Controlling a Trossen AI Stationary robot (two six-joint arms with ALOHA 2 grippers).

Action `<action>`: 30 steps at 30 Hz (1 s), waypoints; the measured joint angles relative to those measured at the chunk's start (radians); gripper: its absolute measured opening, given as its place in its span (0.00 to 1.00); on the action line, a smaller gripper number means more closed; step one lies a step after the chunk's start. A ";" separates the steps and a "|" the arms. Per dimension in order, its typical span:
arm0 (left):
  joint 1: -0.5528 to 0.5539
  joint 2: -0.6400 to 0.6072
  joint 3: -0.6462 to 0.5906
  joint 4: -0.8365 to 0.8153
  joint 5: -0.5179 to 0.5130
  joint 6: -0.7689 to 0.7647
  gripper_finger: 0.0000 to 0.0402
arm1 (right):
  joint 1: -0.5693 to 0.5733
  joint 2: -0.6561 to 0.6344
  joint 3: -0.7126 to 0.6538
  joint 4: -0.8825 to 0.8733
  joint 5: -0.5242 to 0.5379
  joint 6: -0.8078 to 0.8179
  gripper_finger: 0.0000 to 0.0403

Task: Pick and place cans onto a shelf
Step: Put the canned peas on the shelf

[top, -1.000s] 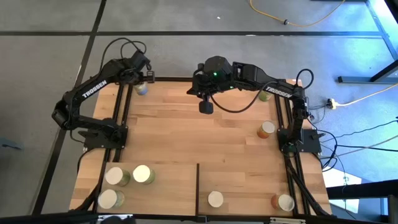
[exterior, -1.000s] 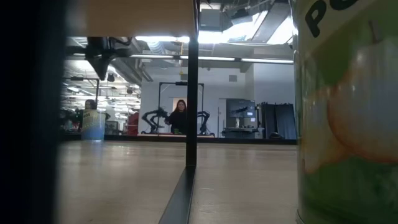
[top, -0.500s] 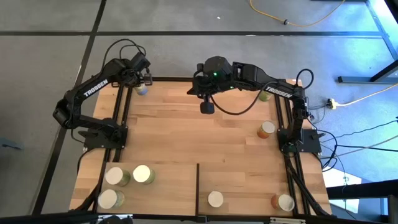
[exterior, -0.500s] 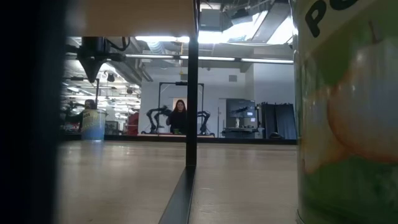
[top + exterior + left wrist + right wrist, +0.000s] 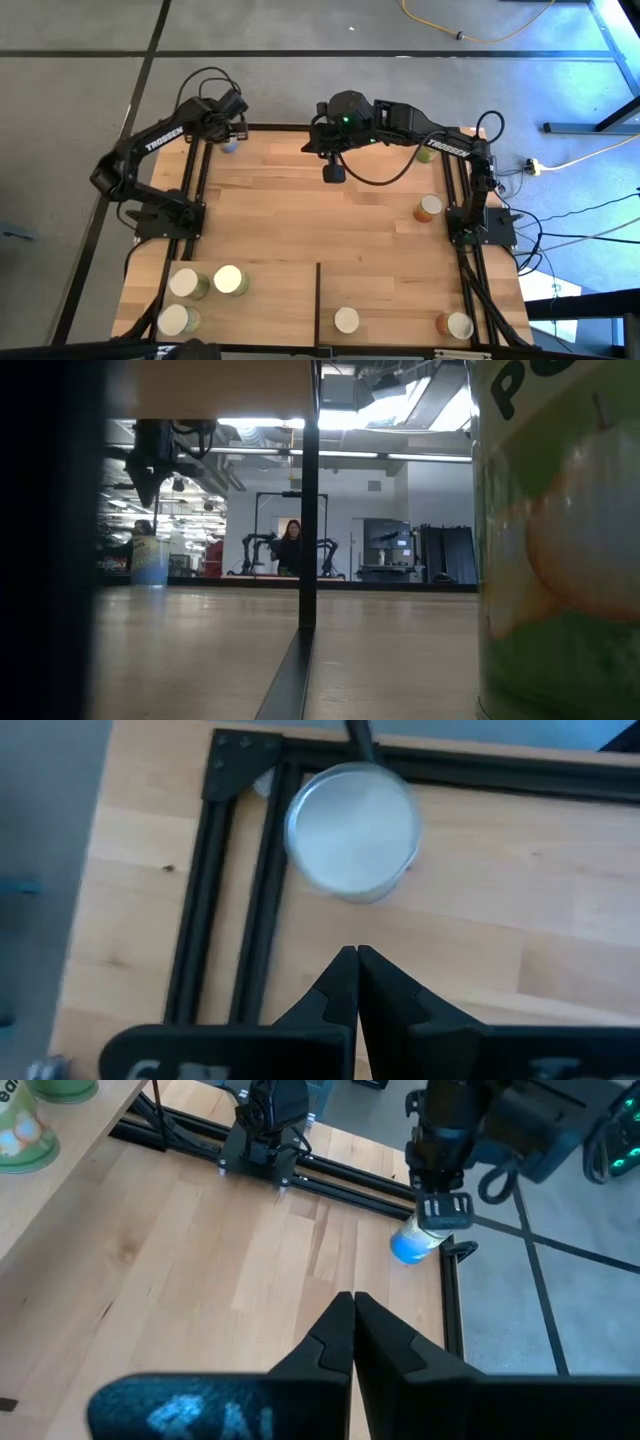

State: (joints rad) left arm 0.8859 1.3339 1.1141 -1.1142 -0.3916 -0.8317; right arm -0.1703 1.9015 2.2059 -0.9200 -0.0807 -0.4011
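A can (image 5: 352, 825) with a pale top and blue sides stands upright on the table at its far left corner (image 5: 229, 146), beside the black frame rails. My left gripper (image 5: 357, 955) hangs shut just above it (image 5: 152, 480), fingertips together and clear of the can's top. My right gripper (image 5: 331, 172) hovers shut (image 5: 353, 1302) over the middle of the table's far side with nothing in it. The shelf (image 5: 270, 320), a pale panel with a dark divider (image 5: 318, 295), lies along the near edge. On it stand several cans: three at its left (image 5: 230, 280) and two at its right (image 5: 346, 320).
An orange can (image 5: 428, 207) and a green can (image 5: 427, 152) stand by the right arm's frame. Black rails (image 5: 255, 880) run along both sides of the table. One green can (image 5: 560, 540) stands very close in the low view. A person (image 5: 292, 545) sits in the room behind.
My left gripper has sunk toward the blue can at the far left corner, staying shut and tipping a little steeper. The can has kept its place.
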 joint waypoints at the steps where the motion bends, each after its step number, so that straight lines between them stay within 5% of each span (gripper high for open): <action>1: 0.002 0.008 0.000 0.012 0.000 0.000 0.00 | 0.000 0.000 0.000 0.000 0.000 0.000 0.02; 30: 0.095 0.149 -0.001 0.058 0.070 0.022 0.00 | 0.000 0.000 0.000 0.000 0.000 -0.003 0.02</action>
State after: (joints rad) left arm 0.9806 1.4826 1.1136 -1.0565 -0.3220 -0.8093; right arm -0.1703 1.9011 2.2059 -0.9203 -0.0807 -0.4046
